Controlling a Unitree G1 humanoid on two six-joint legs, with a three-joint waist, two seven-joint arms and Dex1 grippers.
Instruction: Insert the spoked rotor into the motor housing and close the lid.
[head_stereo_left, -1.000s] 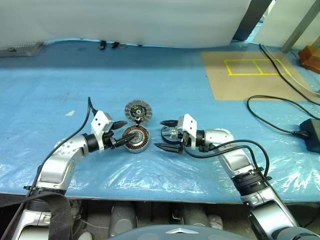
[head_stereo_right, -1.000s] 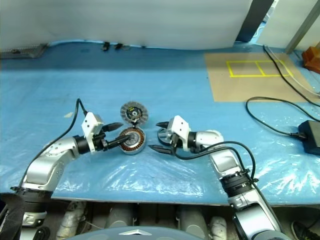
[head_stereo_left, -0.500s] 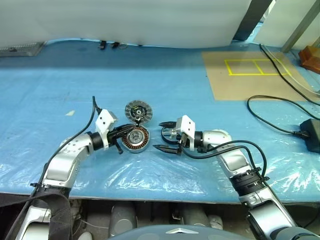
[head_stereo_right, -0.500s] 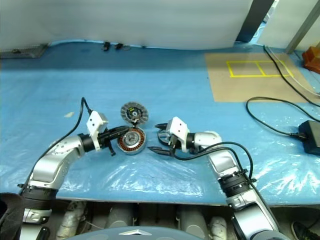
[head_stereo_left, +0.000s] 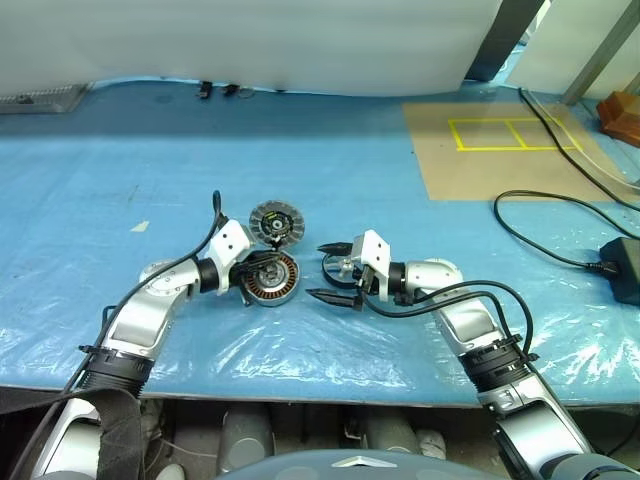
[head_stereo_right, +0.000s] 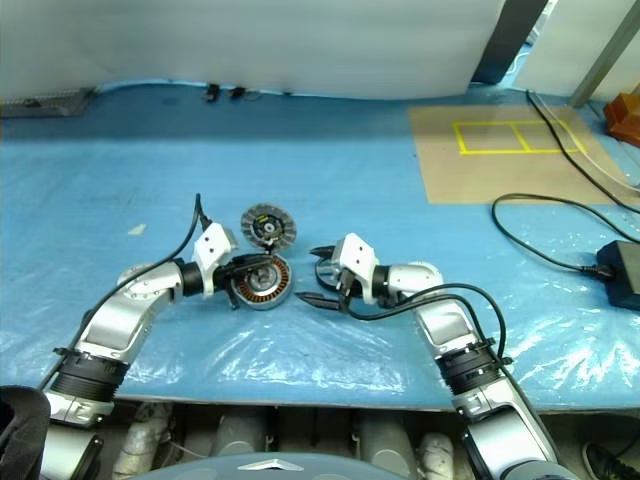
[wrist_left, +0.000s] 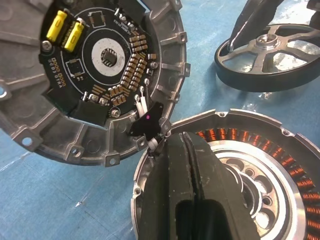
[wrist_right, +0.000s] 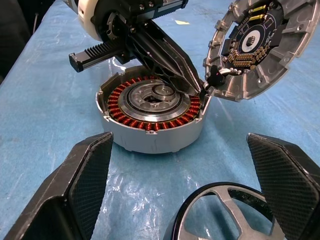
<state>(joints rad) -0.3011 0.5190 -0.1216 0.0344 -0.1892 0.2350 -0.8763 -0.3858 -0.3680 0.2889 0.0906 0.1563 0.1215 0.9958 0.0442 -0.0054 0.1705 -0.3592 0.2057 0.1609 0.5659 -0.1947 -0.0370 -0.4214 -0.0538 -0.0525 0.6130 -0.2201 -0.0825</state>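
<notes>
The motor housing (head_stereo_left: 274, 279), a silver puck with copper windings, lies on the blue sheet. Its lid (head_stereo_left: 275, 221) stands open behind it, hinged at the rim, its circuit-board face showing (wrist_left: 105, 75). My left gripper (head_stereo_left: 262, 268) is shut and reaches over the housing's open top. Its fingertips (wrist_left: 183, 145) meet at the rim by the hinge, with nothing seen between them. The spoked rotor (head_stereo_left: 341, 268) lies flat on the sheet to the right of the housing. My right gripper (head_stereo_left: 319, 271) is open, one finger (wrist_right: 82, 177) on each side of the rotor (wrist_right: 220, 212), apart from it.
A brown board with yellow tape (head_stereo_left: 500, 150) lies at the back right. Black cables (head_stereo_left: 555, 235) and a black adapter (head_stereo_left: 625, 268) are on the right. Small dark items (head_stereo_left: 215, 90) sit at the far edge. The table's front edge (head_stereo_left: 300, 385) runs close below both arms.
My left gripper has closed and moved right, from beside the housing to over its open top by the hinge, rolling as it went. The right gripper and rotor have stayed put.
</notes>
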